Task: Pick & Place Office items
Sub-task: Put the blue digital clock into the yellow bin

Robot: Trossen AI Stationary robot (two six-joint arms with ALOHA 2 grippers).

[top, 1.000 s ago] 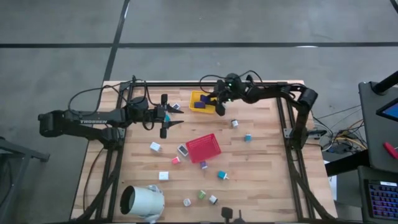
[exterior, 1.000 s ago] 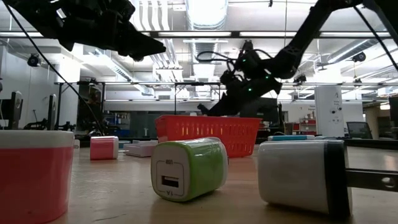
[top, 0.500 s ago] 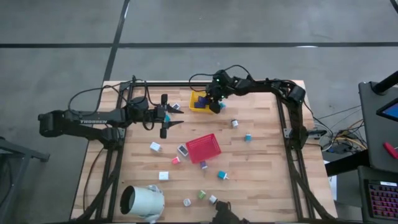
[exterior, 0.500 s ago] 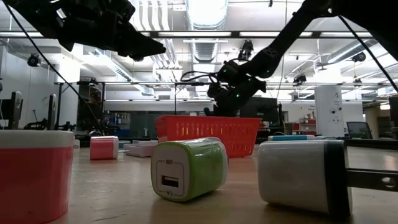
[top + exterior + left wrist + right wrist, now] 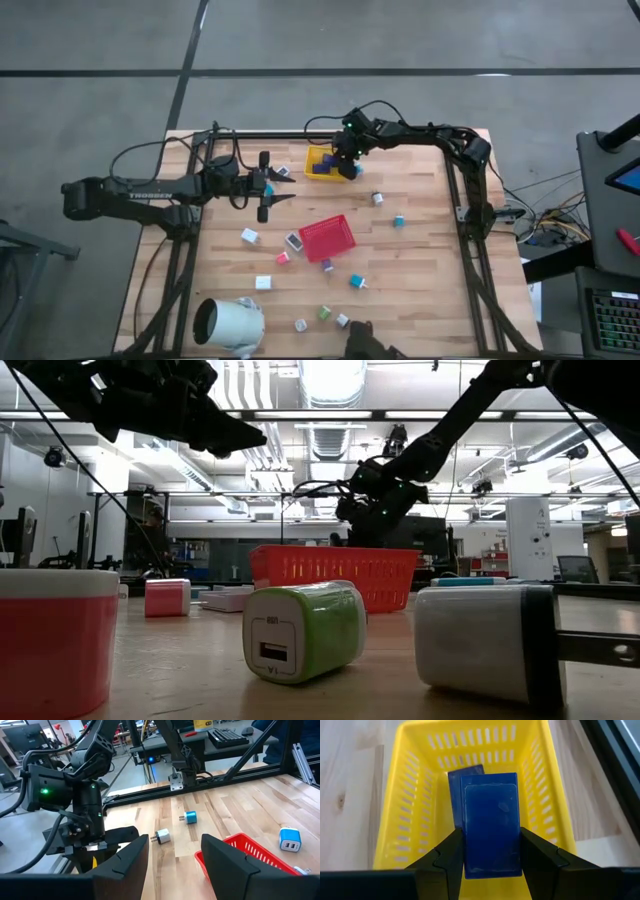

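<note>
Over the last second the right arm has come down a little over the yellow tray; the move has all but stopped, so the carry looks finished and what remains, in my judgement, is the release.

The right tool stands over the middle of the tray, its two fingers part-open and pressed against the long sides of a navy block; the block hangs between them, upright and clear of the tray floor as far as the wrist view shows; a second navy piece already lies in the tray, just beyond and under the held one.

The left tool waits well off to the side of the right tool, above bare table, and has not shifted; nothing is held between its fingers.

The other office items lie scattered around the red tray, all but one teal piece well apart from the right tool; that tray looks empty of them, so most of the sorting seems still ahead.
</note>
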